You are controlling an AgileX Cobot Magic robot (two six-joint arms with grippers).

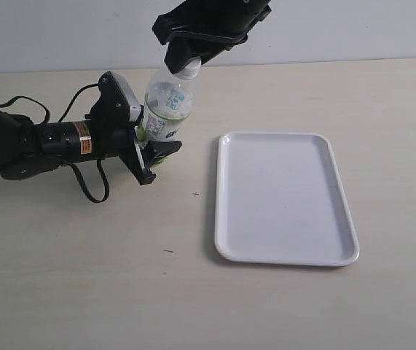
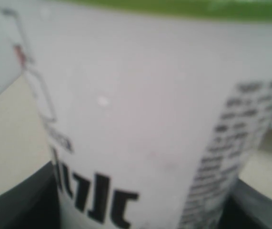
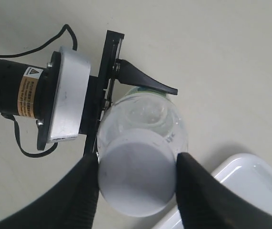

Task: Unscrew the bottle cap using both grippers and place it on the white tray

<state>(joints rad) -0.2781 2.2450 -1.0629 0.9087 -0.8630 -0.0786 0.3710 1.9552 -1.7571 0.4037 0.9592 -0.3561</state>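
The clear bottle (image 1: pixel 167 108) with its white-and-green label stands tilted left of the white tray (image 1: pixel 284 197). My left gripper (image 1: pixel 148 146), the one with the orange label, is shut on the bottle's lower body; the label (image 2: pixel 145 119) fills the left wrist view. From above, my right gripper (image 1: pixel 186 64) is shut on the white bottle cap (image 1: pixel 190 68) on the bottle's neck. The right wrist view looks down on the cap's flat top (image 3: pixel 136 175), with a black finger (image 3: pixel 195 191) pressed against each side. The bottle's shoulder (image 3: pixel 143 112) shows behind it.
The tray's corner (image 3: pixel 250 186) lies close beside the bottle. The left arm's black cables (image 1: pixel 84 179) loop over the beige table behind its wrist. A white wall runs along the table's far edge.
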